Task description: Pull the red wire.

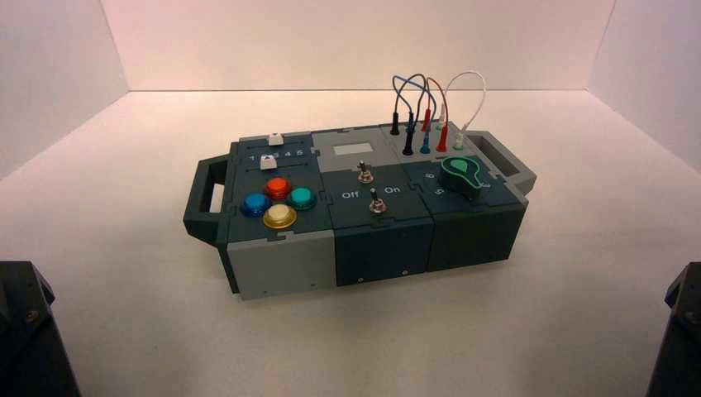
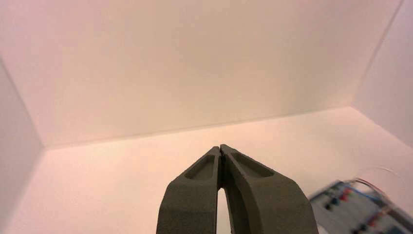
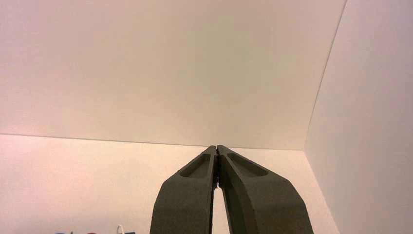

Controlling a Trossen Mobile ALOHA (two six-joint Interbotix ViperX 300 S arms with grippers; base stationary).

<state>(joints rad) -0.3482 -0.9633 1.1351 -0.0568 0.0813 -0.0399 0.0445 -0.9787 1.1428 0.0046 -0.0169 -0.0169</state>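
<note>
The red wire (image 1: 441,99) arches in a loop at the back right of the box (image 1: 281,260), and both of its red plugs (image 1: 442,138) sit in sockets among the other leads. Neither gripper is near it. In the left wrist view my left gripper (image 2: 220,146) is shut and empty, raised over the white floor, with the box's wire corner (image 2: 358,204) off to one side. The right wrist view shows my right gripper (image 3: 216,146) also shut on nothing, facing the back wall. In the high view only dark arm parts show, at the bottom left corner (image 1: 29,331) and the bottom right corner (image 1: 682,331).
A white looped lead (image 1: 471,78), a blue lead (image 1: 407,80) and black plugs (image 1: 408,145) crowd the red wire. A teal knob (image 1: 463,174) sits just in front of them. Two toggle switches (image 1: 364,174), coloured buttons (image 1: 279,203), sliders (image 1: 267,161) and side handles (image 1: 504,157) are also on the box.
</note>
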